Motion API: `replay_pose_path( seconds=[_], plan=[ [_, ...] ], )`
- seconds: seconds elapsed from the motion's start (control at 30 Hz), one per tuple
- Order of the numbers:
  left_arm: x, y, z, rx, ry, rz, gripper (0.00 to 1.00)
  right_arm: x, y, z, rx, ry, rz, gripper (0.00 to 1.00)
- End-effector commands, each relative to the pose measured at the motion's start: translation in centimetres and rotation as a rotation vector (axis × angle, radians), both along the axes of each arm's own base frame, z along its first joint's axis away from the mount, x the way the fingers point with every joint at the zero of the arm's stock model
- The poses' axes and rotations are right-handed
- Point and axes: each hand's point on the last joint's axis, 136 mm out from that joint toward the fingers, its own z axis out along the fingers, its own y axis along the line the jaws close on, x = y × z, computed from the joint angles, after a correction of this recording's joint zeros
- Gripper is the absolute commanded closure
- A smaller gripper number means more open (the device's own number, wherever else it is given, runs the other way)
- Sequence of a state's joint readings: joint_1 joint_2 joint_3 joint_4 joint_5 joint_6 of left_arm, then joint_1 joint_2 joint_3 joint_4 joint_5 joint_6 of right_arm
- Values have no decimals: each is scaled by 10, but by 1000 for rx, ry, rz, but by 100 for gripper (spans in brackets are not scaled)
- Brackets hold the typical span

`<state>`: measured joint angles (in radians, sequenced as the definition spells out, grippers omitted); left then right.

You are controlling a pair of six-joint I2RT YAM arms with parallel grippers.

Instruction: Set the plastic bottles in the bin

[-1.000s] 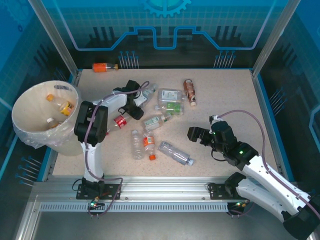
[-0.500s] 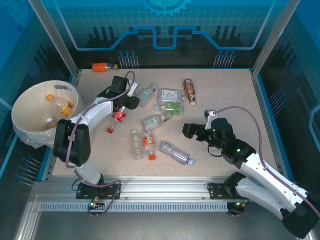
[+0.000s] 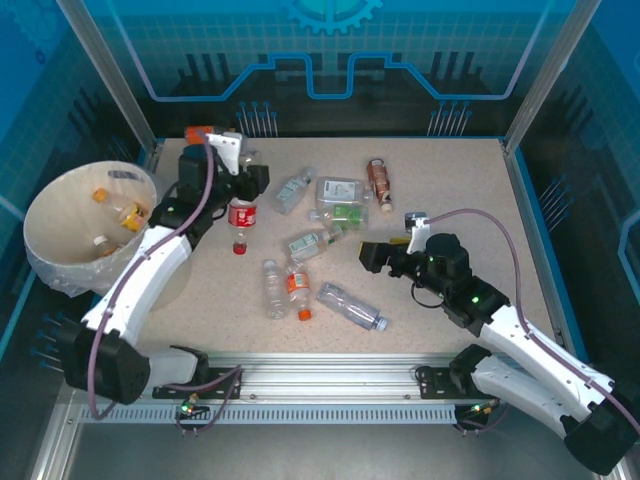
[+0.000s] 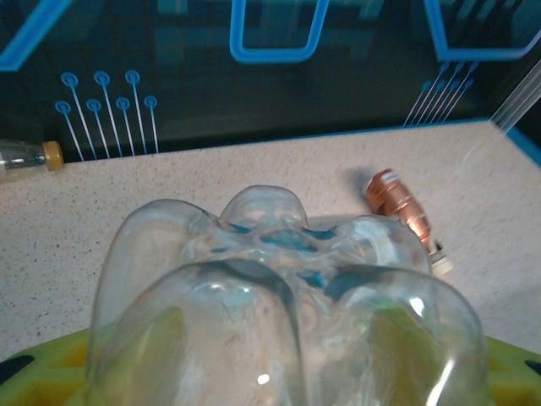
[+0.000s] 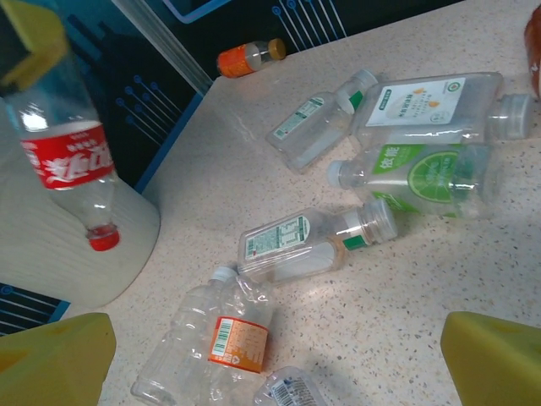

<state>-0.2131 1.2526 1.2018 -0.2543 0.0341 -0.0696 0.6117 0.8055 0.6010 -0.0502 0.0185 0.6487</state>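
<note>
Overhead view. Left gripper [image 3: 243, 185] is clamped on the base end of a red-label bottle [image 3: 240, 215]. Bottle hangs cap-down, apparently lifted off the table, approx 10 o'clock, near the bin [image 3: 45, 235] at 9 o'clock. Right gripper [image 3: 373, 257] has jaws wide apart, empty, beside loose bottles [image 3: 352, 305] at centre. Held bottle looks empty: prob. v. light, thin-walled, crushable, slick. Best gripped across the body w/ modest squeeze.

Speckled beige table [image 3: 460, 190], plastic bottles [image 3: 350, 305] scattered across its middle, brown bottle [image 3: 379, 184] toward far edge
</note>
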Motion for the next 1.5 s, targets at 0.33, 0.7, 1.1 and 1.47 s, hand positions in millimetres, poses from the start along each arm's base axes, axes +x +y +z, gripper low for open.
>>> replay_pose_path(
  seconds=[0.33,0.7,1.1,1.47],
  plan=[
    [-70,68,161,24,-258,265,56,6,13,11,10,-71,30,0],
    [-97,204,210,120,-405,821,58,13,19,9,-15,-66,45,0],
    [-96,312,146,-58,-382,975,56,12,22,8,-38,-62,64,0],
    [-83,327,89,42,-536,856,59,12,22,6,-48,-62,69,0]
  ],
)
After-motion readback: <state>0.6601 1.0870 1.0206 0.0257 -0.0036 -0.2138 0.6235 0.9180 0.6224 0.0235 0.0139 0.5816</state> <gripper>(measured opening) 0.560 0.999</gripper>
